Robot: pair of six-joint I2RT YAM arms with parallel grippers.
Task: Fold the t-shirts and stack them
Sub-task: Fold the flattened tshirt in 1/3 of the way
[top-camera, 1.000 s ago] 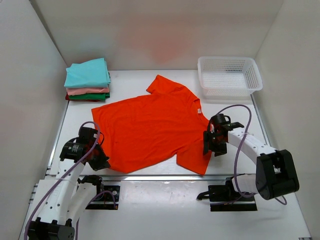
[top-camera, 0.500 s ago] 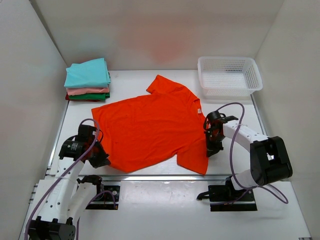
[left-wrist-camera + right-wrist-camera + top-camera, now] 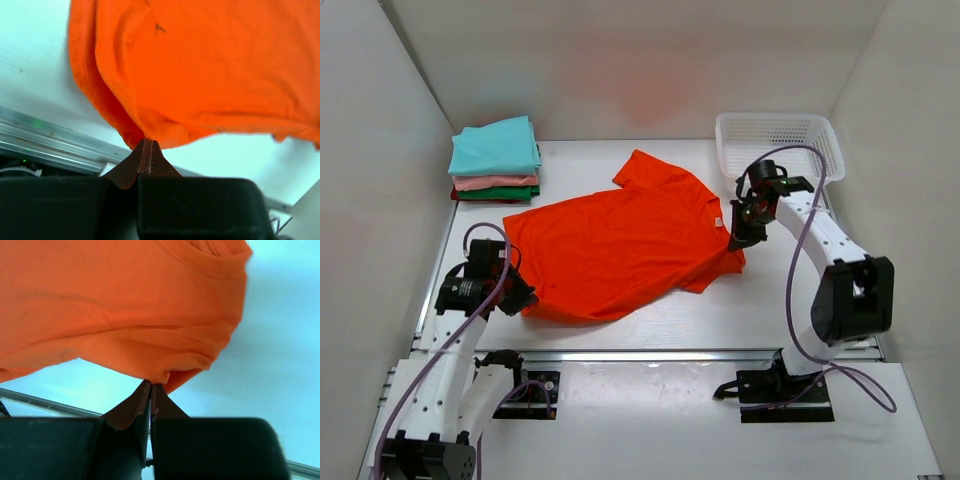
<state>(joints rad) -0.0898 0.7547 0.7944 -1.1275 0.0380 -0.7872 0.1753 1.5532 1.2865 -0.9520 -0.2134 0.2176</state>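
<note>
A bright orange-red t-shirt (image 3: 620, 250) lies spread on the white table, its near hem edge lifted. My left gripper (image 3: 525, 298) is shut on the shirt's near-left hem corner (image 3: 146, 136). My right gripper (image 3: 736, 240) is shut on the shirt's right side, pulled up toward the collar; the cloth (image 3: 165, 374) bunches at its fingertips. A stack of folded t-shirts (image 3: 496, 160) sits at the back left, teal on top, then pink, green and dark red.
A white plastic mesh basket (image 3: 778, 150) stands at the back right, close behind my right arm. White walls enclose the table on three sides. A metal rail (image 3: 650, 355) runs along the near table edge.
My right gripper closed on the shirt's near-right sleeve area and carried it back toward the collar. My left gripper lifted the near-left hem slightly away from the table edge.
</note>
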